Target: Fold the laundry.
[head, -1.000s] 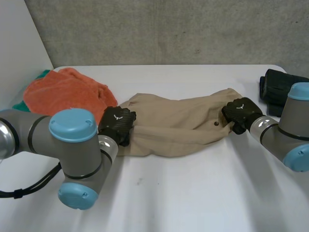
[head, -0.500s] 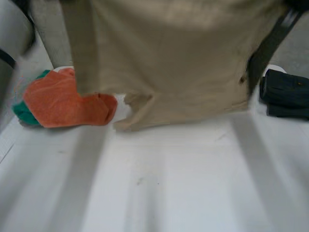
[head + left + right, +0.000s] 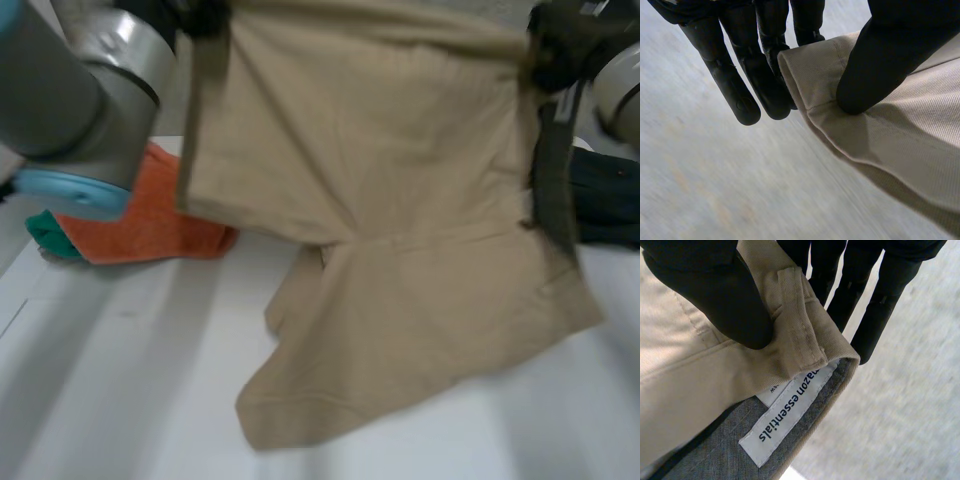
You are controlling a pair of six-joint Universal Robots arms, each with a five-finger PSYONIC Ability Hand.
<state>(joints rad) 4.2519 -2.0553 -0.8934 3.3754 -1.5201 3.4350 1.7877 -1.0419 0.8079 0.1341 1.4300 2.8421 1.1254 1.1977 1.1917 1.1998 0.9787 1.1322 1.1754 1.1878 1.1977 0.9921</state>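
Note:
A pair of beige shorts (image 3: 380,200) hangs spread between my two raised hands, with the leg ends swinging above the white table (image 3: 120,400). My left hand (image 3: 205,15) holds the upper left corner. In the left wrist view its thumb (image 3: 890,55) pinches the hem of the shorts (image 3: 910,140) against the fingers (image 3: 735,85). My right hand (image 3: 560,45) holds the upper right corner. There the thumb (image 3: 705,285) presses the waistband (image 3: 795,325) onto the fingers, beside a white label (image 3: 790,412).
An orange cloth (image 3: 150,225) lies at the back left over a green one (image 3: 50,232). A dark folded garment (image 3: 605,205) sits at the back right, partly behind the shorts. My left arm (image 3: 70,90) rises at the left.
The shorts lay bunched on the table with a hand at each end. Both hands have since risen with them, and the shorts now hang open with the legs swung toward the front.

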